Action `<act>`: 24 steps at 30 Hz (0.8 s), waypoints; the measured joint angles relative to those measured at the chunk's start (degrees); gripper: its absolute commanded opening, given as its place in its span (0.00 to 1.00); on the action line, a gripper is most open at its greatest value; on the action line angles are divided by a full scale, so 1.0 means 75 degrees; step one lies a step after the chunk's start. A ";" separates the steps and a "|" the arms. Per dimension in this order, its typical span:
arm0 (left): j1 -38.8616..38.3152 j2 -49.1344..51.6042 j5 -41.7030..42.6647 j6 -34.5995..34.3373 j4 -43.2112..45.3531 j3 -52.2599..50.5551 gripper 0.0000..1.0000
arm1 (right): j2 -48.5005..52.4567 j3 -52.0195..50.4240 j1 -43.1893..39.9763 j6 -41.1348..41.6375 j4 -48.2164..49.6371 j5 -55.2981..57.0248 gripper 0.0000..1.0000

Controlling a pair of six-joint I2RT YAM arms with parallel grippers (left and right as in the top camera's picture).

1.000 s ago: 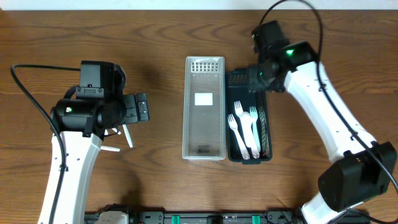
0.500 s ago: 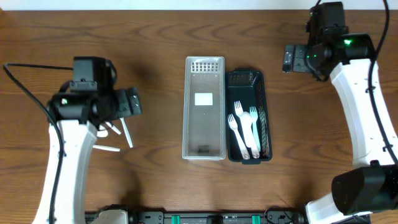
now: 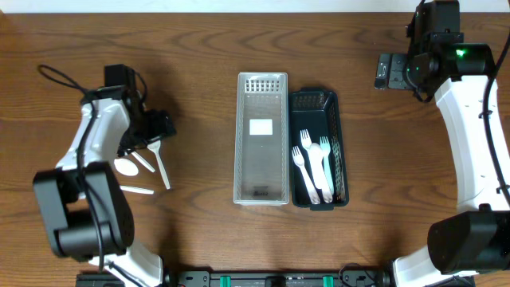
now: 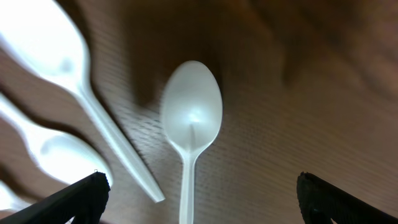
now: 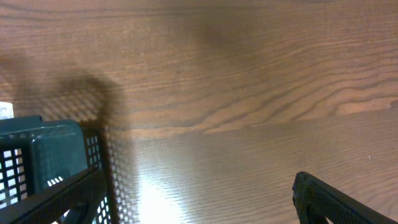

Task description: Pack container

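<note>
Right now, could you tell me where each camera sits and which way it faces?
Overhead: above the table, looking straight down at tray, basket, forks, spoons; both arms, left gripper, right gripper show.
Left wrist: on the left arm, facing down at spoons; its fingertips show at bottom corners.
Right wrist: on the right arm, facing down at table and the basket's corner; fingertips likewise.
Shared: overhead and left wrist, spoons; overhead and right wrist, basket.

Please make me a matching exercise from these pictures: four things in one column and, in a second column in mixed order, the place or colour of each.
1. forks
2. spoons
3. left basket
4. right basket

a. dark green
b. lying on the table
c. pale, no cutlery inside
d. inside a basket

Pairs: 1-d, 2-b, 3-c, 4-a
</note>
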 measured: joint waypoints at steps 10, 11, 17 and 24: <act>-0.0373 0.0764 0.0055 0.0000 0.0000 0.0000 0.98 | 0.0003 0.0000 -0.0157 -0.0003 0.0009 -0.0003 0.99; -0.0370 0.0801 0.0055 -0.0015 0.0006 -0.0006 0.98 | 0.0003 0.0000 -0.0172 -0.0003 0.0006 -0.0003 0.99; -0.0370 0.0833 0.0076 -0.0017 0.0125 -0.0140 0.98 | 0.0003 0.0000 -0.0189 -0.0003 -0.0017 -0.0003 0.99; -0.0373 0.0833 0.0131 -0.0029 0.0347 -0.0291 0.98 | 0.0003 0.0000 -0.0189 -0.0003 -0.0020 -0.0003 0.99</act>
